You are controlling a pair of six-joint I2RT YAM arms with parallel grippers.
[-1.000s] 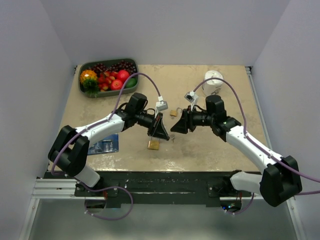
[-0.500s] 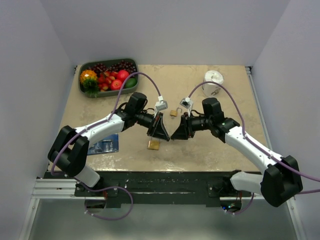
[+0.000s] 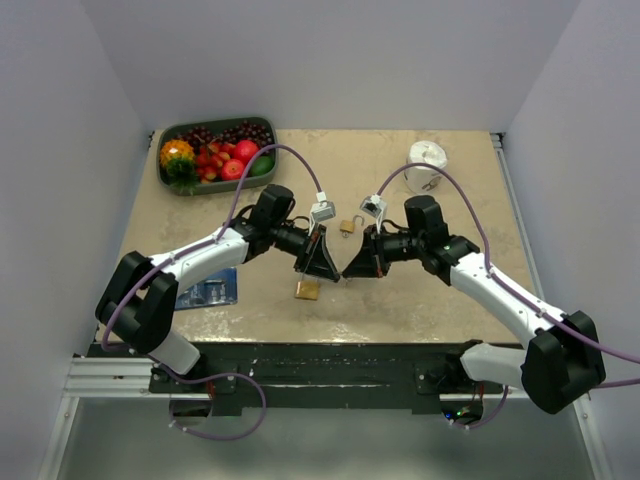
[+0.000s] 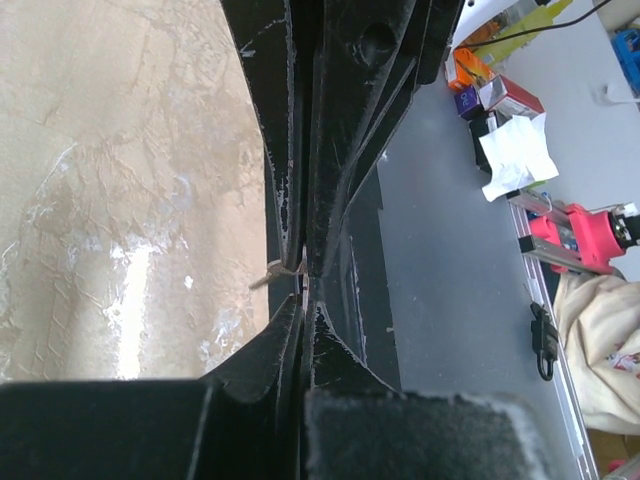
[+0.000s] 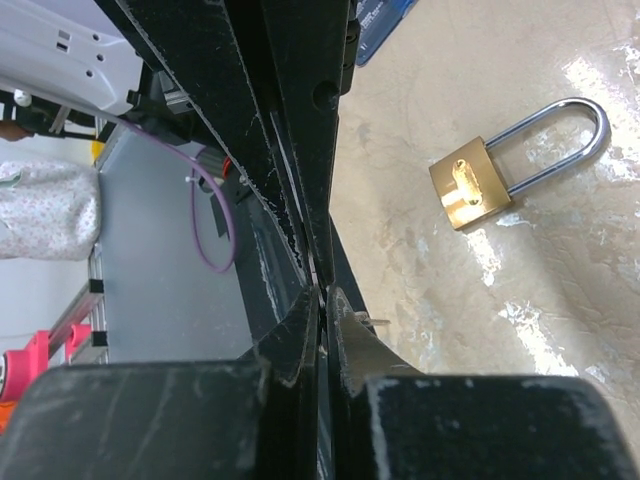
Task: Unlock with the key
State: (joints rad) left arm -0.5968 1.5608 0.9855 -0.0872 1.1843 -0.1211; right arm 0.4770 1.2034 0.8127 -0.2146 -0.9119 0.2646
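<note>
My left gripper (image 3: pixel 325 272) and right gripper (image 3: pixel 346 272) meet tip to tip above the middle of the table. In the left wrist view the left gripper (image 4: pixel 303 278) is shut, and the key (image 4: pixel 278 270) shows as a thin silvery sliver sticking out sideways at its tips. The right gripper (image 5: pixel 322 290) is shut too, pressed against the same spot, with a bit of the key (image 5: pixel 374 321) poking out beside its tip. One brass padlock (image 3: pixel 307 289) lies on the table just below the left fingers; the right wrist view shows this padlock (image 5: pixel 468 186) with its steel shackle. A second padlock (image 3: pixel 347 226) lies farther back.
A tray of fruit (image 3: pixel 262 124) stands at the back left and a white roll (image 3: pixel 427 160) at the back right. A blue card (image 3: pixel 207 290) lies near the front left edge. Cables loop over both wrists.
The right gripper has moved slightly toward the front beside the left gripper's tips and closed its jaws there. The left arm has stayed still and shut.
</note>
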